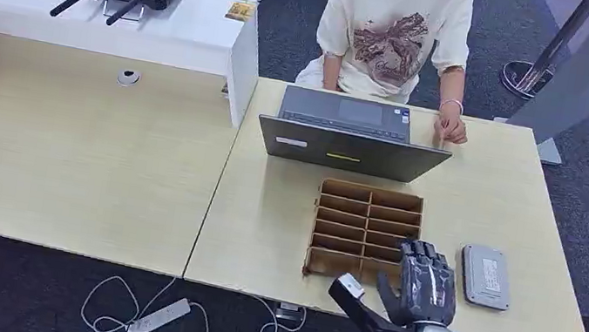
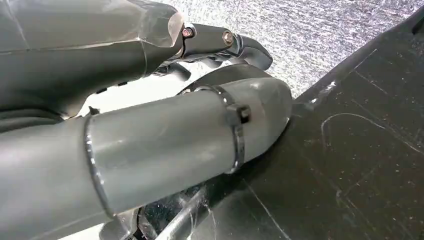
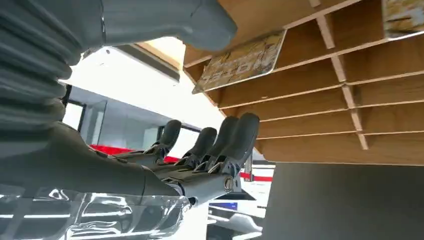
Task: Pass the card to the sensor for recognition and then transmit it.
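Right hand (image 1: 425, 284) hovers at the counter's (image 1: 262, 240) near edge, fingers (image 3: 235, 135) half bent, holding nothing, its fingertips over the near right corner of the wooden divider tray (image 1: 365, 229). A card (image 3: 240, 62) lies in one tray compartment near the thumb. The grey sensor (image 1: 485, 276) sits just right of the hand. Bare counter stretches left of the tray. Left hand (image 2: 220, 45): grip cannot be told.

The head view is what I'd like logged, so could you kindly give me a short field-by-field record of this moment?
right hand: right hand, fingers half bent, over the near right of the rack, holding nothing
rack: brown wooden slotted rack on the pale wooden table
card: printed card standing in a rack slot
reader: flat grey rectangular device right of the rack
laptop: grey laptop behind the rack
person: seated in a cream T-shirt
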